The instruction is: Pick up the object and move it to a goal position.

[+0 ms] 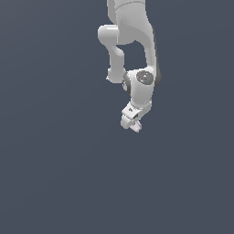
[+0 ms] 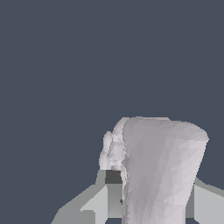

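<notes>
In the exterior view the white arm reaches down from the top, and my gripper (image 1: 134,124) hangs near the middle of the picture. A tiny pale whitish-lilac piece, the object (image 1: 136,127), shows at the fingertips. In the wrist view the object (image 2: 162,166) fills the space between the two grey fingers (image 2: 105,197); it is pale, lumpy and tall. The fingers press on its sides, so the gripper is shut on it. I cannot tell from the flat grey ground how high it is held.
A plain dark grey-blue surface (image 1: 55,173) fills both views. No other object, container or edge shows.
</notes>
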{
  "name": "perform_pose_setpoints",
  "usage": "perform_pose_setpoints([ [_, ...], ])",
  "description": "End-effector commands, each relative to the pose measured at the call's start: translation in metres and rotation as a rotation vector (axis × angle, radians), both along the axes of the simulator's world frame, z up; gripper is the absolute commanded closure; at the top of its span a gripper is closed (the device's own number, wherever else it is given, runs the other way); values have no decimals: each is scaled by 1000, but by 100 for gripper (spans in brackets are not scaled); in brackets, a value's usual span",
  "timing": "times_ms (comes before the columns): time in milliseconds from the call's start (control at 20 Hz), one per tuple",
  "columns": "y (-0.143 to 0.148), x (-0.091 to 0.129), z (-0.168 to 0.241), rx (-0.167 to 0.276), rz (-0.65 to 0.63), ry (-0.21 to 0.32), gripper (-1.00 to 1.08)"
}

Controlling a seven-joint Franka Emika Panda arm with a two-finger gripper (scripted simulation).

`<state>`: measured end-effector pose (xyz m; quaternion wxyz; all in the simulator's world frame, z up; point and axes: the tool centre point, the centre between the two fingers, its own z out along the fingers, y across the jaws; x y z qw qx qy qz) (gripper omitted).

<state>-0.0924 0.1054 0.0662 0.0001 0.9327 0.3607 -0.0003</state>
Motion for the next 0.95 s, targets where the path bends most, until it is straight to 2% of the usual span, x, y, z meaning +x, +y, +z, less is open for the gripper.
perform_pose_setpoints([
  [0, 21, -11, 3, 0, 1, 0, 108],
  [250, 59, -30, 9, 0, 1, 0, 108],
  [450, 79, -39, 12, 0, 1, 0, 108],
  [900, 89, -42, 13, 0, 1, 0, 108],
])
